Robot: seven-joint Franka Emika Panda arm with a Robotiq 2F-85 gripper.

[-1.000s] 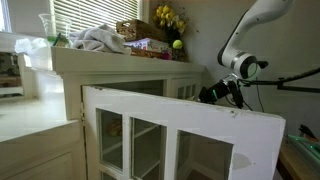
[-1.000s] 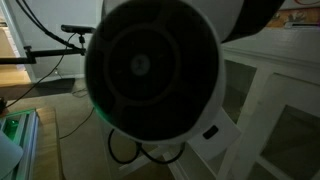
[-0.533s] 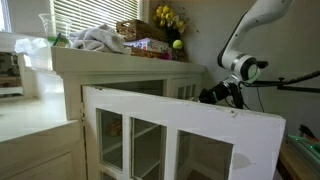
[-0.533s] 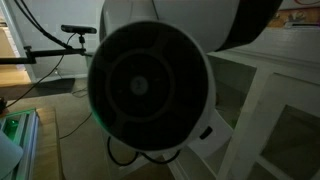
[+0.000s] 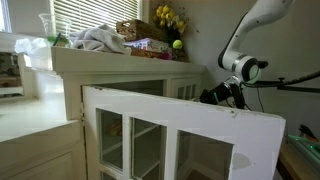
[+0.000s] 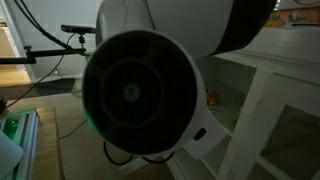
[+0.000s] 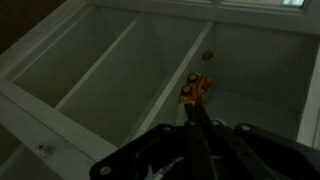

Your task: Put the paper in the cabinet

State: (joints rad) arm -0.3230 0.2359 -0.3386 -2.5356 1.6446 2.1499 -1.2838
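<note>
Hovering beside the white cabinet (image 5: 130,68), behind its open glass-paned door (image 5: 190,118), the fingers (image 7: 193,120) are pressed fully together; a small orange-yellow item (image 7: 197,89) shows at their tips, hold unclear

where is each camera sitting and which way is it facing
Exterior view: before the cabinet, facing its open paned door; arm and gripper at right.
Exterior view: close behind a round arm joint that blocks most; cabinet beyond.
Wrist view: looks along the shut gripper at white bars and panes.
All three show the cabinet.
</note>
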